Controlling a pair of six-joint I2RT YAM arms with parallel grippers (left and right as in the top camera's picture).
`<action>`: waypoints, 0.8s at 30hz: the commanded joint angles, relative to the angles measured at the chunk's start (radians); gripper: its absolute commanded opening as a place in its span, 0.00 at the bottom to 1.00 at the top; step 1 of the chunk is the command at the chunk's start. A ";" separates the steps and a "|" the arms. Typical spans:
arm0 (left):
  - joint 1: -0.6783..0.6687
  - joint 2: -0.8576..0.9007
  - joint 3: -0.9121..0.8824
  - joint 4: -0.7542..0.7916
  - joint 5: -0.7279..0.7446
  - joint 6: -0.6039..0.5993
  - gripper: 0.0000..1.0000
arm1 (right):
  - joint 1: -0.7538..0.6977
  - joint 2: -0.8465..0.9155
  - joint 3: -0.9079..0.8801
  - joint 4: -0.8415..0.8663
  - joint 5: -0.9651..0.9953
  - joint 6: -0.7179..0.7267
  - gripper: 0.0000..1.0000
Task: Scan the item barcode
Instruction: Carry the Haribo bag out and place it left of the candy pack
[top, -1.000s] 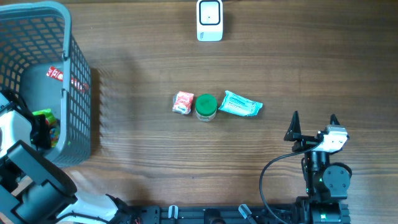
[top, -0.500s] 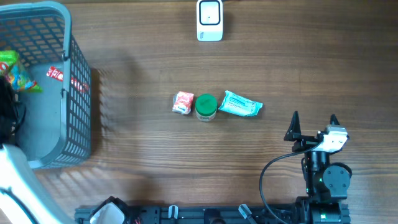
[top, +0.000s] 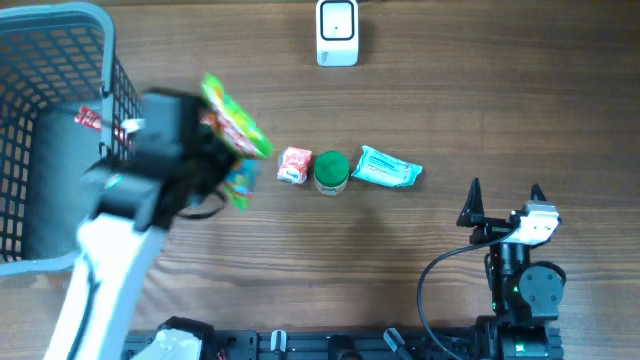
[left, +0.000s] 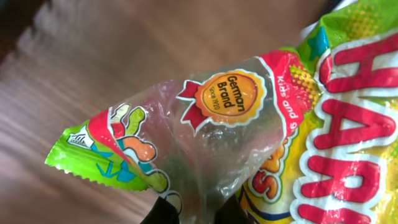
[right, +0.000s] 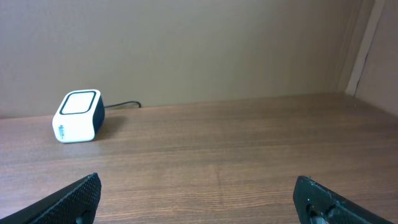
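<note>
Left end effector (left: 193, 213) grips candy bag (top: 236, 127) beside basket (top: 60, 14).

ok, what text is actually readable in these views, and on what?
"German Brand": orange seal on the green and yellow plastic candy bag, left wrist view.
"Since 1920": same seal, small print.
"HAR": big red letters on that bag, cut off at the frame edge.
Unreadable, too small or blurred: pink packet, green-lidded jar, teal packet, red label in the grey mesh basket.
No legible text: white box scanner.
</note>
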 joint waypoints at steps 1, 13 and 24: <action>-0.098 0.159 0.008 0.005 -0.131 -0.095 0.04 | 0.002 -0.005 -0.001 0.003 -0.013 -0.013 1.00; -0.119 0.573 0.007 0.039 -0.113 -0.433 0.04 | 0.002 -0.005 -0.001 0.003 -0.013 -0.014 1.00; -0.074 0.573 0.007 0.092 -0.274 -0.494 0.04 | 0.002 -0.005 -0.001 0.003 -0.013 -0.014 1.00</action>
